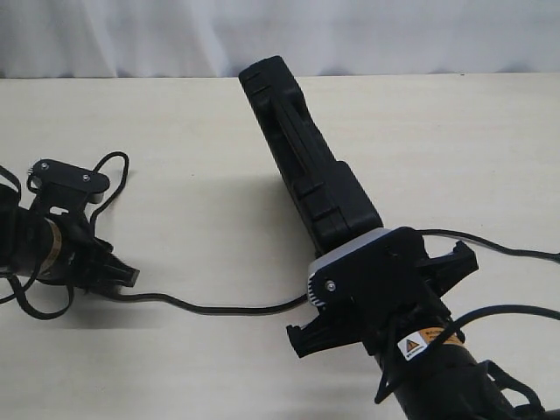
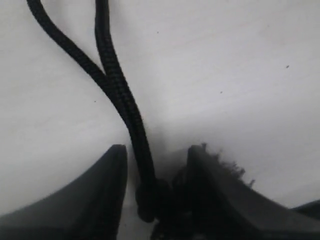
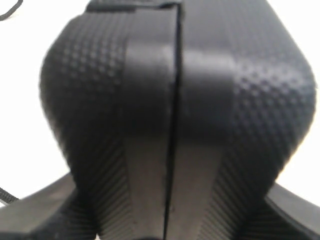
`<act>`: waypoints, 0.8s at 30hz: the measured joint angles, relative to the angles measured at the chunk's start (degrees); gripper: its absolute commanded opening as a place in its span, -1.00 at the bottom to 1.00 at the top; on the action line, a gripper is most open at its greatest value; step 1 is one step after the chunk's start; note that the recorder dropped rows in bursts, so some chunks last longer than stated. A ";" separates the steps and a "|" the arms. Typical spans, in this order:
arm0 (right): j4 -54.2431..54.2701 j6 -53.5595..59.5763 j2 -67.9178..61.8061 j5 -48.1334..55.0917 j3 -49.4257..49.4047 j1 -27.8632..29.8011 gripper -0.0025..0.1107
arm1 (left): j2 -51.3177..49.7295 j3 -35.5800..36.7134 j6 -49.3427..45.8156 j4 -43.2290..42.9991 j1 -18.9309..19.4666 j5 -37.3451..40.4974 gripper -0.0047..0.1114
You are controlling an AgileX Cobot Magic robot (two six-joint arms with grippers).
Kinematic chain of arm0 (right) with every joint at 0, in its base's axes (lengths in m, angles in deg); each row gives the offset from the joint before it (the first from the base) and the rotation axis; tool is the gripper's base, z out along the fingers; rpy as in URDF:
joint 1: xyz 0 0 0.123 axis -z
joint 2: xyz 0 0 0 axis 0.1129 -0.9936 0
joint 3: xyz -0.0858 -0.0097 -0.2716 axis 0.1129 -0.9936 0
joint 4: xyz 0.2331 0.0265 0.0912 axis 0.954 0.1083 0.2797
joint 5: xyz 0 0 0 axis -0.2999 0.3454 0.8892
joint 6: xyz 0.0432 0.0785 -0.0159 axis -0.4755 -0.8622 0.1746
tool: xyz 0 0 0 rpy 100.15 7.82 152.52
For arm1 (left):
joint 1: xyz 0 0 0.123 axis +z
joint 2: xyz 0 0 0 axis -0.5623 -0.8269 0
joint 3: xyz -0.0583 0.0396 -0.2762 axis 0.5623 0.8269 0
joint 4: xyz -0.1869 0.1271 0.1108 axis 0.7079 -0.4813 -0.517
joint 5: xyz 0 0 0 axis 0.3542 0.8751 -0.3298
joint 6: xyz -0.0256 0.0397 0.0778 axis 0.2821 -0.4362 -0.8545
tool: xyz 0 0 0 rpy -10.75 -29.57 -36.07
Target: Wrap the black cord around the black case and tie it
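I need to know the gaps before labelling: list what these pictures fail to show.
Exterior view: the right gripper covers the black case's near end and the black cord there.
Left wrist view: dark blur hides whether the left gripper pinches the cord's knot.
Right wrist view: case blurred.

black case (image 1: 293, 144) near end hidden behind right gripper (image 1: 379, 297) | black cord (image 1: 227, 309) vanishes under it | cord end blurred, left wrist view

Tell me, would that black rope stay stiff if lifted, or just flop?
Probably floppy: the black cord lies in loose waves across the table. Its woven braid looks rough, so it likely grips rather than slips. Thin, so probably light.
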 measured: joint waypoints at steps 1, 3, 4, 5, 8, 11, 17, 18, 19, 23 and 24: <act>0.00 0.00 0.00 0.00 0.00 0.00 -0.88 | 0.00 0.00 0.00 0.00 0.00 -0.27 -0.04; 0.00 0.00 0.00 0.00 0.00 0.00 -0.88 | 0.00 -0.55 0.13 0.00 0.00 -1.29 -0.01; 0.00 0.00 0.00 0.00 0.00 0.00 -0.88 | 0.00 -1.08 0.13 0.00 0.00 -1.83 -0.01; 0.00 0.00 0.00 0.00 0.00 0.00 -0.88 | 0.12 -1.62 0.13 0.00 0.00 -2.11 -0.01; 0.00 0.00 0.00 0.00 0.00 0.00 -0.88 | 1.67 -3.25 0.13 0.00 0.00 -2.49 -0.01; -0.04 0.00 0.00 0.00 0.00 0.00 -0.88 | 3.15 -5.79 0.59 0.00 0.00 -0.56 -0.01; -0.04 0.14 0.00 0.00 0.00 0.00 -0.88 | 3.37 -11.90 3.13 1.09 0.75 7.72 -0.02; -0.04 0.23 0.00 0.00 0.00 0.00 -0.88 | 3.37 -12.53 3.13 1.75 1.21 8.12 -0.02; -0.13 0.23 0.00 0.00 0.00 0.00 -0.88 | 3.37 -13.24 2.53 2.77 1.73 8.38 -0.02; -0.13 0.29 0.00 0.00 0.00 0.00 -0.88 | 0.80 -17.99 -14.43 17.36 4.25 12.47 -0.02; -0.13 0.29 0.00 0.11 0.00 0.00 -0.88 | -0.65 -19.49 -20.47 22.62 4.87 14.33 -0.02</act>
